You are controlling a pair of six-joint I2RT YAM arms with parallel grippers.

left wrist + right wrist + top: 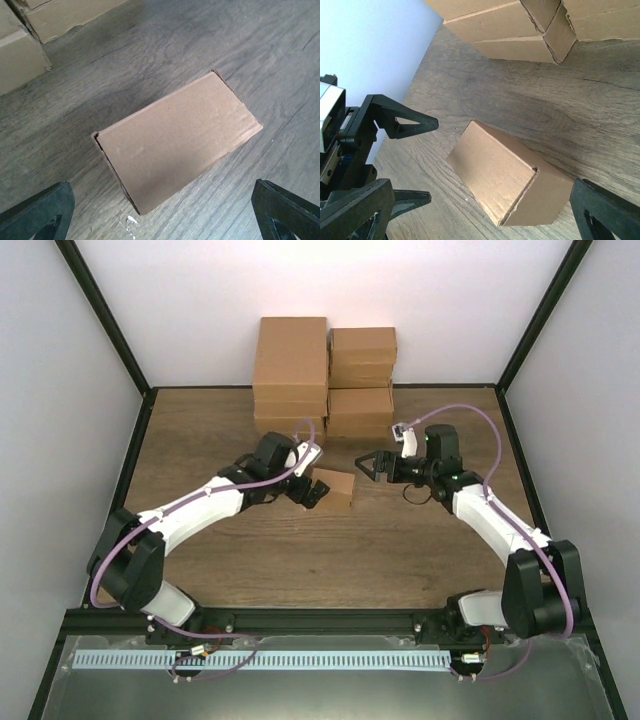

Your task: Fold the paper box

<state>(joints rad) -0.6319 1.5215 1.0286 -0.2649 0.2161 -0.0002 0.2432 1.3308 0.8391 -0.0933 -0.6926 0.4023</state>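
Note:
The paper box (336, 487) is a small tan closed box lying flat on the wooden table (300, 560). My left gripper (306, 491) is at its left end, open, with nothing between its fingers. In the left wrist view the paper box (177, 140) lies ahead of the left gripper (162, 222), whose black fingers (37, 212) stand wide apart at the bottom corners. My right gripper (366, 466) hovers open just off the box's right back corner. In the right wrist view the paper box (507, 177) lies between the right gripper (480, 220) and the open left gripper (434, 160).
Two stacks of larger brown cartons (290, 375) (362, 380) stand against the back wall, a short way behind the box. White walls with black frame posts close in the table on the left, right and back.

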